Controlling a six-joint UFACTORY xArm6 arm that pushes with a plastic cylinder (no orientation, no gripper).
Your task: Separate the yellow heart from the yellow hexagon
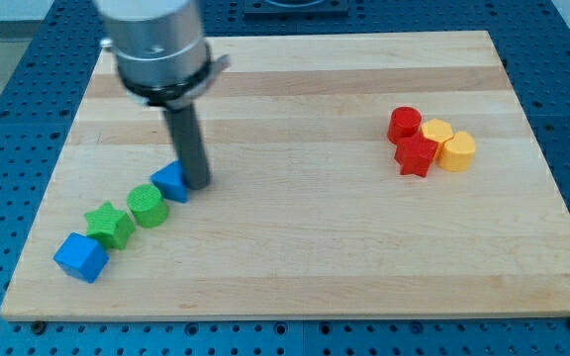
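Observation:
The yellow heart (436, 131) and the yellow hexagon (457, 151) sit touching each other at the view's right. A red cylinder-like block (403, 124) and a red star (416, 155) press against them on their left. My tip (197, 184) is far to the view's left, right beside a small blue block (171, 182), touching or nearly touching its right side.
A diagonal row runs down-left from the small blue block: a green cylinder (147, 208), a green star (110, 224) and a blue cube (80, 257). The wooden board (305, 257) lies on a blue perforated table.

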